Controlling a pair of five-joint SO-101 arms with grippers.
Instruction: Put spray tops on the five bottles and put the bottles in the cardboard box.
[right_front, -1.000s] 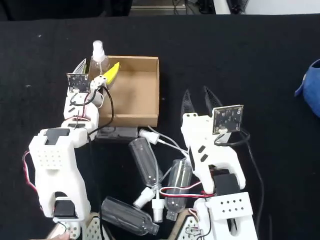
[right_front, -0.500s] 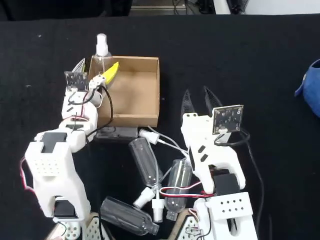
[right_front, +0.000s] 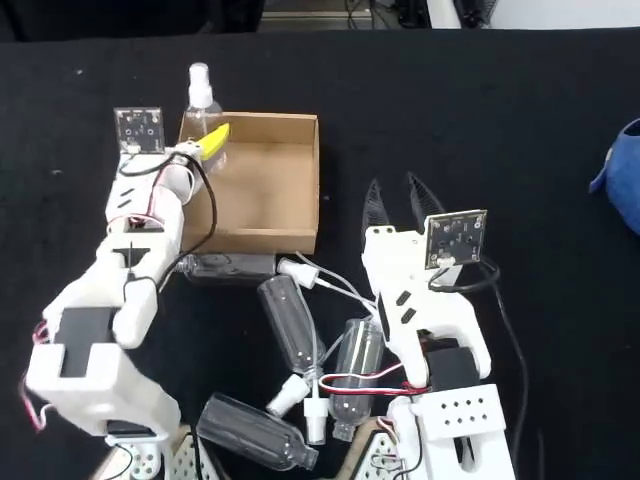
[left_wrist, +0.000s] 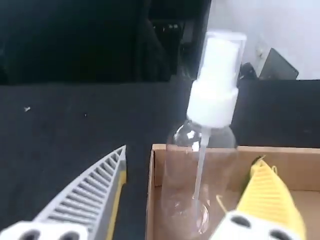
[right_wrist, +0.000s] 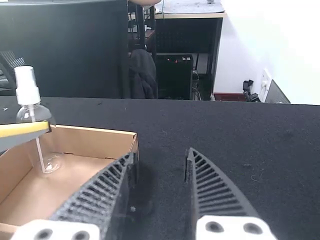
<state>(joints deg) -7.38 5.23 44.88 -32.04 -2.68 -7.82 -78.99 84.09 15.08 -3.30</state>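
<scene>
Standing in a corner of the cardboard box (right_front: 265, 240), the bottle (left_wrist: 196, 167) sits between the spread left jaws

- We note a cardboard box (right_front: 316, 180) on the black table (right_front: 480, 110), open side up.
- One capped bottle (right_front: 202, 98) stands upright at the box's far left corner.
- The left gripper (right_front: 198, 143) sits at that same corner, its yellow finger (right_front: 210, 140) over the box rim, just beside the bottle.
- The right gripper (right_front: 398, 208) rests right of the box, black fingers spread apart, nothing between them.
- Four uncapped bottles lie on their sides: one (right_front: 226, 267) against the box's near wall, three (right_front: 288, 322) between the arm bases.
- Loose spray tops (right_front: 298, 269) lie among them.
- A blue object (right_front: 624, 172) shows at the right edge.
</scene>
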